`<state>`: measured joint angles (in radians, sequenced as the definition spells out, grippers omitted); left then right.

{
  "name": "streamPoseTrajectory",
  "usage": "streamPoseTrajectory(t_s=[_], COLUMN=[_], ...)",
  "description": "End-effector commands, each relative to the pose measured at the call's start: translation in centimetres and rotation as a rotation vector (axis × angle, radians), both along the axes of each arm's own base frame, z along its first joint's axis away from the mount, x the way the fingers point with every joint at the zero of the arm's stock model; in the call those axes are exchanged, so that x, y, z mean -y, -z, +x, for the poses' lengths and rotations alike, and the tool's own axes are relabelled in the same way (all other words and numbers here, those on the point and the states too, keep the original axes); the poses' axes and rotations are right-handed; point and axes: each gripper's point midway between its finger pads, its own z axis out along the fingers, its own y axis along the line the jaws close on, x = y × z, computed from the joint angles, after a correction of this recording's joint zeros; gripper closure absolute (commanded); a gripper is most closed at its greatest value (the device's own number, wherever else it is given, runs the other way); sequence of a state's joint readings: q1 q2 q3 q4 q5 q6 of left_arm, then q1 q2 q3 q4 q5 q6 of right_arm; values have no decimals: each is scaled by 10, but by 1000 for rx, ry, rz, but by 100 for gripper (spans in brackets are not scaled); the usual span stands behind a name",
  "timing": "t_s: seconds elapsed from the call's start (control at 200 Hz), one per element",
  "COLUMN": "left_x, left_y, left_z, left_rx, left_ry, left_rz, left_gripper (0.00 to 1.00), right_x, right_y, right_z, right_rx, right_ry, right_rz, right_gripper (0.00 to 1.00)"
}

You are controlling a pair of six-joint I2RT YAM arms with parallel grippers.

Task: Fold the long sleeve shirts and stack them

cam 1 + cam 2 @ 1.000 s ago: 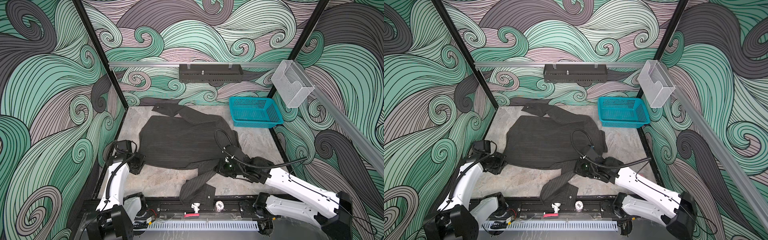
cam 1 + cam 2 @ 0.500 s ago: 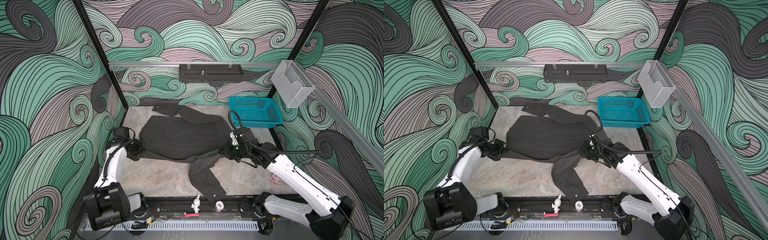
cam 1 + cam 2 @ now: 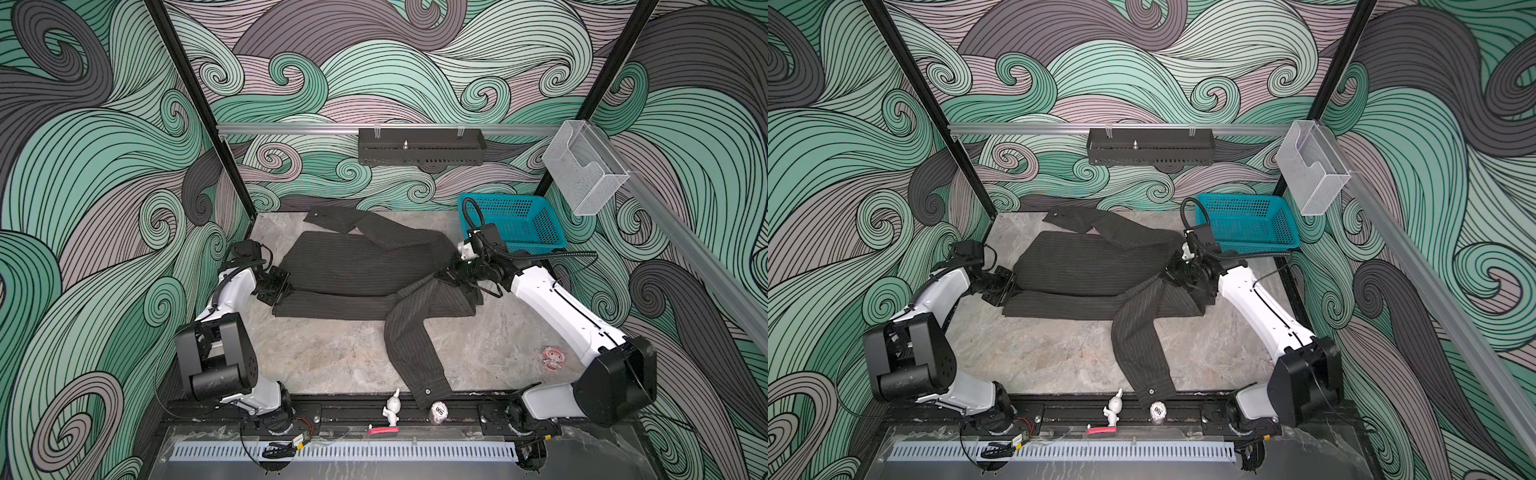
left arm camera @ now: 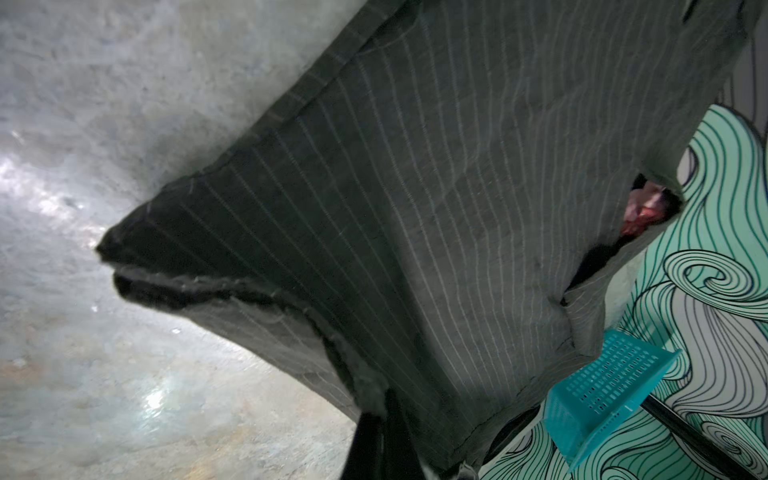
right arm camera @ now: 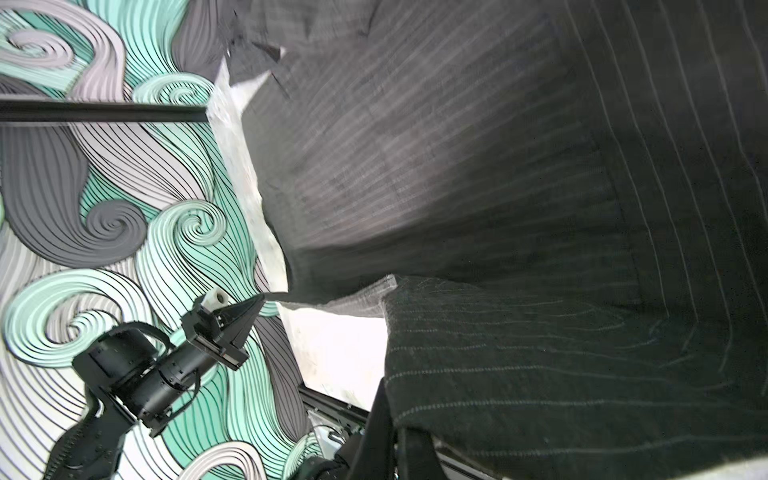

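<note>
Both my grippers are pinched shut on cloth, one at each side of the shirt.

My left gripper (image 3: 282, 286) is closed tight on a thin hem edge, and my right gripper (image 3: 448, 276) is clamped on a bunched layer near the armhole. Between them the dark charcoal pinstriped button-up shirt (image 3: 357, 266) lies across the back half of the grey marbled tabletop (image 3: 328, 357), its near edge doubled over. One long cuffed sleeve (image 3: 415, 353) trails to the table's front edge. The teal plastic mesh basket (image 3: 524, 220) sits just beside my right wrist. The fabric looks light, limp and a little slippery, so it will sag wherever I am not holding it. I would grip on seams, hem or cuff, where the layers are thick.
</note>
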<state>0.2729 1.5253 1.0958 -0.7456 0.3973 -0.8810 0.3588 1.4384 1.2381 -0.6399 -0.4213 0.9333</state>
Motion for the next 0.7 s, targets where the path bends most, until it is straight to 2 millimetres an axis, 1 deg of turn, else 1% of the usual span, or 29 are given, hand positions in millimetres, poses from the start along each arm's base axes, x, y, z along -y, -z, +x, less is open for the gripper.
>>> streamPoseTrajectory(t_s=[0.0, 0.075, 0.195, 0.32, 0.455, 0.58, 0.595, 0.695], left_x=[-7, -9, -12, -13, -13, -16, -16, -18], left_y=[-3, 3, 20, 38, 53, 58, 57, 57], left_z=[12, 19, 29, 39, 46, 48, 49, 49], left_rx=[-2, -21, -63, -108, -142, -153, -152, -158], left_ry=[-3, 1, 10, 20, 18, 3, 2, 0], left_rz=[12, 12, 16, 1, -16, -7, -4, 6], left_gripper=[100, 100, 100, 100, 100, 100, 99, 96], right_x=[1, 3, -1, -3, 4, 8, 9, 14], right_y=[-11, -2, 20, 43, 69, 93, 96, 107], right_z=[23, 38, 59, 74, 88, 96, 97, 106], right_rx=[54, 43, 5, -21, -54, -84, -86, -88], right_ry=[-12, 1, -3, 3, 24, 26, 27, 29], right_rz=[25, 28, 26, 18, -8, -45, -51, -74], right_gripper=[100, 100, 100, 100, 100, 100, 100, 98])
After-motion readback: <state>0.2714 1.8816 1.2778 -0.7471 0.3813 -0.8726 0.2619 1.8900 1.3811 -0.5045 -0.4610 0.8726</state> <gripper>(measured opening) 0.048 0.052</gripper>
